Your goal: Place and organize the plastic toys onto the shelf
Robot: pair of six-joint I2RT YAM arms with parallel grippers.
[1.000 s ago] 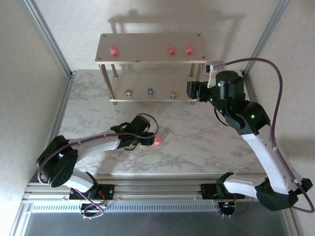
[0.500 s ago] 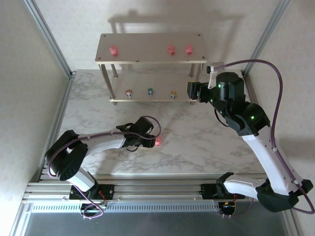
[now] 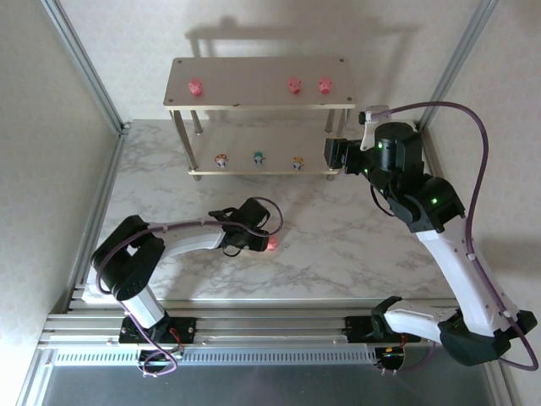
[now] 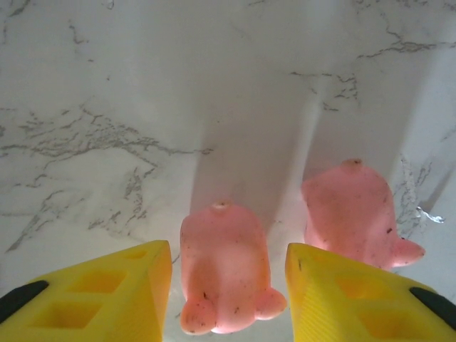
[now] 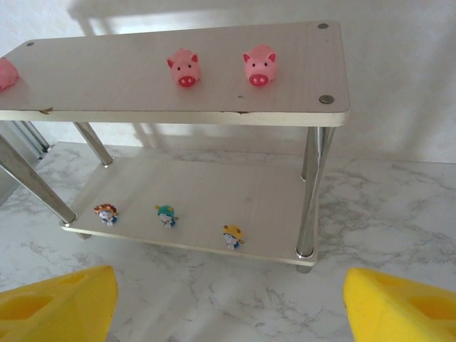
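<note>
Sitting on the near surface [image 4: 107,107], a pink pig toy [image 4: 222,263] was in the gap of the spread left hand [image 4: 226,285], not yet pinched, and it looked light, smooth and a bit slippery, so its round sides seemed best to hold.

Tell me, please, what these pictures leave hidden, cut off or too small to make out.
Left wrist view: whether the left gripper grips the pink pig between its fingers; the bottom edge cuts them off.
Top view: the second pig merges with it, too small to separate.
Right wrist view: the left edge crops the leftmost pig on the shelf.
Figurines: too small for faces.
</note>
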